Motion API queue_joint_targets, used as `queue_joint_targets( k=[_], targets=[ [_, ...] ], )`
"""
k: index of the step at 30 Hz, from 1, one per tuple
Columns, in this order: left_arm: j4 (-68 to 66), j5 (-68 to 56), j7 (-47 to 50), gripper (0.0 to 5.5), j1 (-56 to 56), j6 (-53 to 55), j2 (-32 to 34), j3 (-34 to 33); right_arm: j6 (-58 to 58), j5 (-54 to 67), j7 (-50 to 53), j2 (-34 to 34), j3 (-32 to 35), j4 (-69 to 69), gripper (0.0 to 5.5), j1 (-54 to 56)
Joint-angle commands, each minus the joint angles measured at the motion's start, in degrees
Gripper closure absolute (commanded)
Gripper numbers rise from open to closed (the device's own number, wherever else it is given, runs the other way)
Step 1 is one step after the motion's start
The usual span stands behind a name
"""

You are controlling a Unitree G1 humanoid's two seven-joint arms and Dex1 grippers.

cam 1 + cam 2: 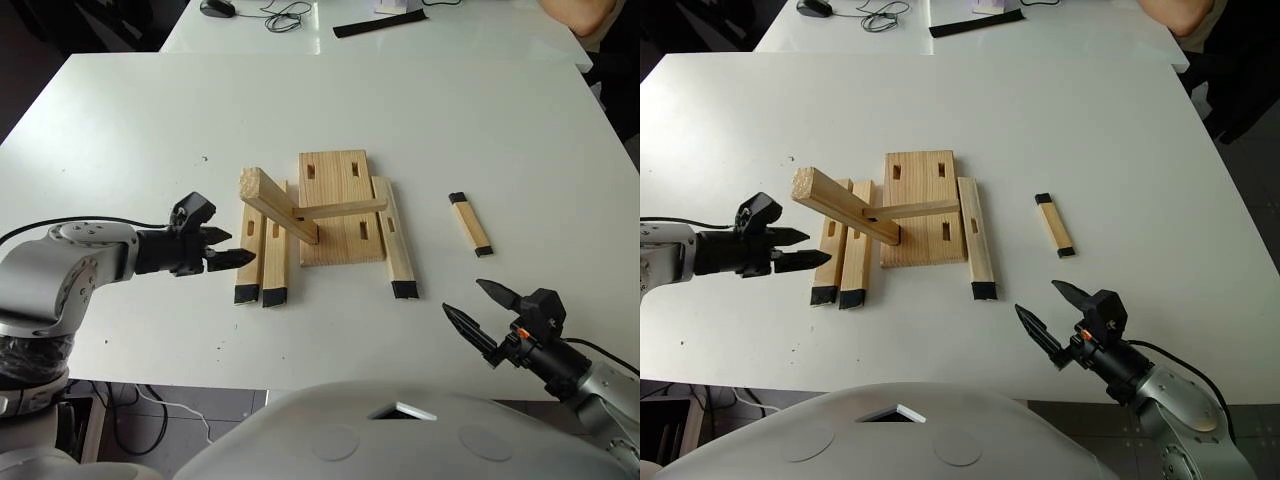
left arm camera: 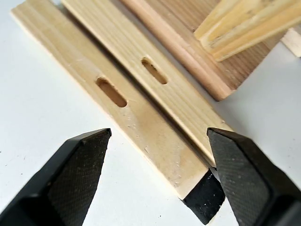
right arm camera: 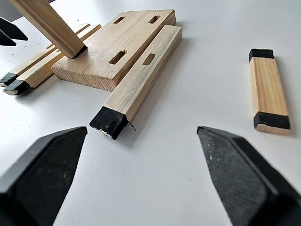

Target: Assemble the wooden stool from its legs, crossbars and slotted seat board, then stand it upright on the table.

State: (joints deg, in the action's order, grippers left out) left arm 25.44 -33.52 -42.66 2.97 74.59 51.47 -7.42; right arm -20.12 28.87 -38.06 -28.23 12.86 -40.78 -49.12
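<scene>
On the white worktop [image 1: 450,120], the left gripper [image 1: 238,248] hangs low at the left with its fingers [image 2: 80,165] spread and nothing between them. They point from the left toward the black-capped near ends of the two legs [image 1: 262,262], apart from the wood. These two legs lie flat, side by side and touching, each showing an oval slot, just beside the left edge of the seat board [image 1: 340,235].

A tilted leg [image 1: 272,203] has its lower end planted in the seat board and rises toward the left, over the two lying legs. A thin crossbar [image 1: 345,208] runs from the side of the tilted leg rightward across the board. The seat board lies flat near the worktop's middle, its rectangular slots facing up.

A fourth leg [image 1: 396,245] lies flat against the board's right edge, black cap toward the robot. Farther right and well apart lies a short bar [image 1: 470,223] with black caps at both ends. The right gripper [image 1: 463,297] hovers near the front edge, fingers spread wide, empty.

On another table behind are a mouse [image 1: 217,8] and a black strip [image 1: 380,24].
</scene>
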Motion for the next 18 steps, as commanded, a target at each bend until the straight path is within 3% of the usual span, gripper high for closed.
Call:
queue_joint_targets(
  k=[1, 8, 18],
  targets=[
    [8.28, -3.98, 2.46, 1.7, -2.61, 7.17, -2.32, -2.9, 0.44, -0.66, -0.05, -0.41, 0.1, -0.43, 1.16, -0.39],
    [9.89, -2.62, 6.76, 1.7, -6.3, 7.15, -3.21, -1.8, 0.0, -0.73, -0.18, -0.86, -0.3, 0.14, 1.16, 0.79],
    [0.94, 2.1, 6.48, 1.7, -6.61, -2.28, -0.47, 3.97, 0.15, -1.36, 0.45, -0.44, -1.71, 0.86, 1.16, 1.33]
  ],
)
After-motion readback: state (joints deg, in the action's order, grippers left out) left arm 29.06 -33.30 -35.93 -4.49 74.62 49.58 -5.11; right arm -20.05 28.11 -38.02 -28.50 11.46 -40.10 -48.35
